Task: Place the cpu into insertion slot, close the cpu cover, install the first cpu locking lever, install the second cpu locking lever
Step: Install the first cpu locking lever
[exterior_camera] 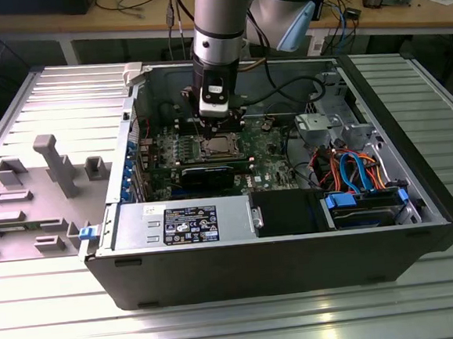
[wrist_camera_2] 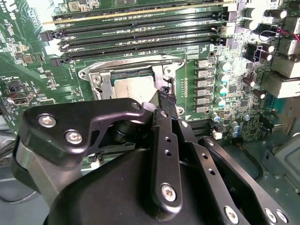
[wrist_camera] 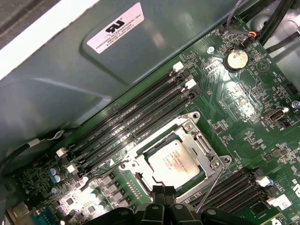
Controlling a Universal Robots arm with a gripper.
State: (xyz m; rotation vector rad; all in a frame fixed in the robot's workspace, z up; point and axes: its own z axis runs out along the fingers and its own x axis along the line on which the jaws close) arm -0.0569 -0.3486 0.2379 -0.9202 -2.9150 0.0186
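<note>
tool (wrist_camera: 164,191) apparently at cpu cover (wrist_camera: 199,143) edge

ribbed silver metal surface (exterior_camera: 57,308), open computer case (exterior_camera: 281,263) lying on it (side panel off, insides facing up), grey moulded fixture tray (exterior_camera: 33,200) just beside the case on the exterior view's left

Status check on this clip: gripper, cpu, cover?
Gripper shut, empty, just above socket edge. Cpu seated in insertion slot. Cpu cover closed. One locking lever sticking up.
</note>
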